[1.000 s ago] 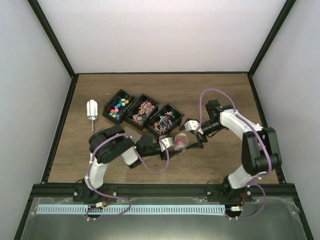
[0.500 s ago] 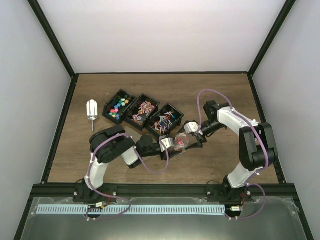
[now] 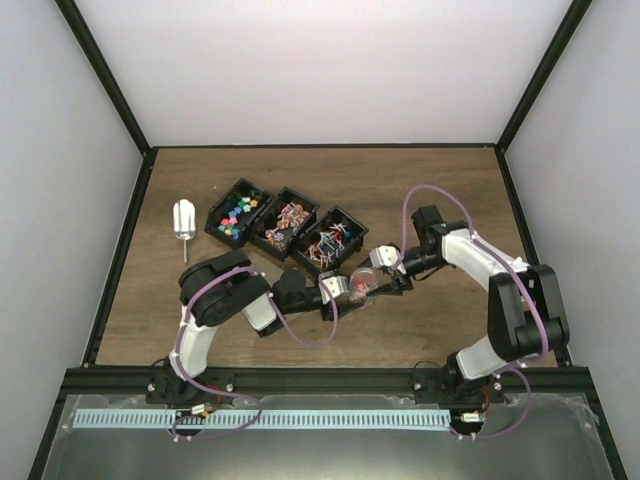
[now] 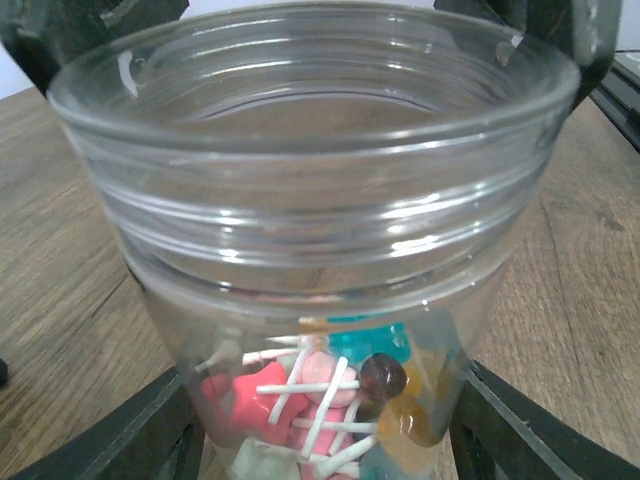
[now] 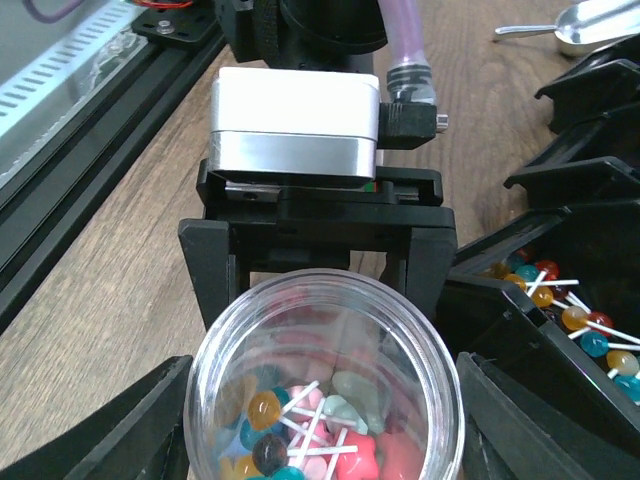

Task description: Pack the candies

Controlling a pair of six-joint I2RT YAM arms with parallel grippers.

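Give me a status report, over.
Left gripper shut on jar. Right gripper straddles jar, grip unclear. Candies inside jar. Bin close beside.

Bottom edge cuts off jar [image 4: 320,170] and candies [image 4: 262,402].

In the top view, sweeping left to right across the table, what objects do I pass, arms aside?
The silver scoop → first black bin → second black bin → third black bin → clear jar.
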